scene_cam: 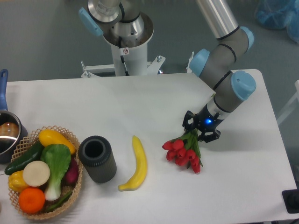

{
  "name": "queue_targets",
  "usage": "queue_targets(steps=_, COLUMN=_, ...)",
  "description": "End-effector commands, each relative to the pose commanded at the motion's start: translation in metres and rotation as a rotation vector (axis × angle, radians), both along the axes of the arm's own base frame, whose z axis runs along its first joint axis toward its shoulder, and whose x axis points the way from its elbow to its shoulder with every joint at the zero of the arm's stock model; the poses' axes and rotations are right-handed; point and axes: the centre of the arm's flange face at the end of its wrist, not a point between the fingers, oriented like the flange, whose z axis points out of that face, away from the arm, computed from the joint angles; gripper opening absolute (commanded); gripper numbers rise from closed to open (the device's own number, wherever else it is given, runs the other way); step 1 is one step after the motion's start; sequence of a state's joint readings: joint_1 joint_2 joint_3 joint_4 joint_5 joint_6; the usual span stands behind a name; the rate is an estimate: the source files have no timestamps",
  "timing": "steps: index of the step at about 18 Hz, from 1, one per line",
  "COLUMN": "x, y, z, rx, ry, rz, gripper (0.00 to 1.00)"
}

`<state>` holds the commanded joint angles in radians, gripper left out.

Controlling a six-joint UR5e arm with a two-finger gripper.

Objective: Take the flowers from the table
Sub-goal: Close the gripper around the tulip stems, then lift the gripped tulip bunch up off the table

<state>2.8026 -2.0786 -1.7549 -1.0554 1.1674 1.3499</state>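
Note:
The flowers [183,152], a bunch of red tulip buds on green stems, lie at my gripper [200,131] at the right of the white table [140,102]. The black fingers are shut on the green stems, with the buds pointing down and left. The buds rest on the tabletop, with a faint shadow beneath them. My grey and blue arm comes down from the upper right.
A yellow banana [135,164] lies left of the flowers. A dark cylinder [96,158] stands beside it. A wicker basket [77,173] of vegetables sits at the front left, and a pot [7,133] with a blue handle at the left edge.

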Motion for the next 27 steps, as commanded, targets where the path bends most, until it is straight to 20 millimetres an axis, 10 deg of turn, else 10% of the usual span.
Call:
queue_targets(steps=12, x=0.001, y=-0.001, z=0.022, rx=0.029, ry=-0.002, rz=0.045, gripper=0.37)
queue_targets(steps=27, x=0.032, y=0.006, z=0.209, rx=0.512, ry=0.107, rz=0.087, gripper=0.38)
